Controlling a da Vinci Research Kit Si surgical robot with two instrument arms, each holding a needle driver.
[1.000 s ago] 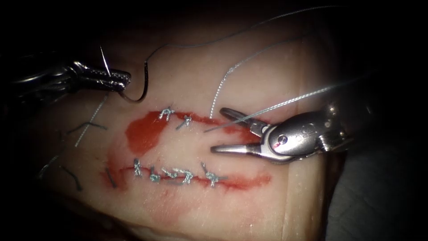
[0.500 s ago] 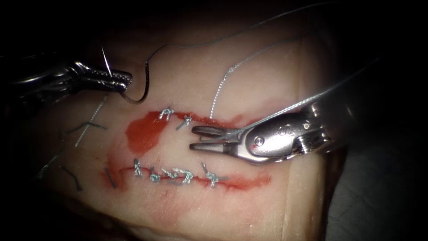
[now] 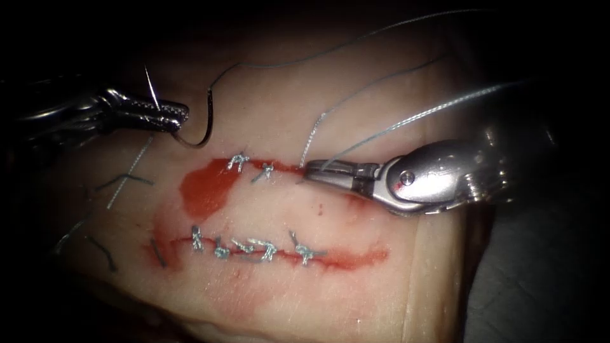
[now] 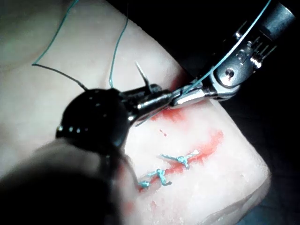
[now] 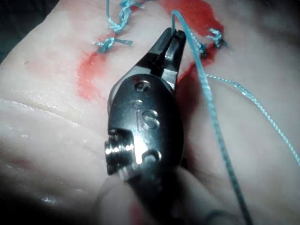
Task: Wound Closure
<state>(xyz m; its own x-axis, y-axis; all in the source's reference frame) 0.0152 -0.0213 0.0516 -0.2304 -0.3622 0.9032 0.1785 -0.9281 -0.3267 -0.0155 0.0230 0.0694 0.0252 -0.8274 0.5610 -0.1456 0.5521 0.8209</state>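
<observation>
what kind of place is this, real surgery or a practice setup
Likely a bench suturing practice setup. A pale slab of tissue with red-stained cuts carries knotted stitches. The left gripper holds the curved steel needle clear of it; the right gripper is shut on grey thread.

Curved needle off the tissue, thread trailing.

Silver right tool, "S"-stamped, screwed.

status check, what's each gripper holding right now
Left gripper shut on needle near its tip end, needle clear of tissue. Right gripper shut on thread at upper cut.
</observation>
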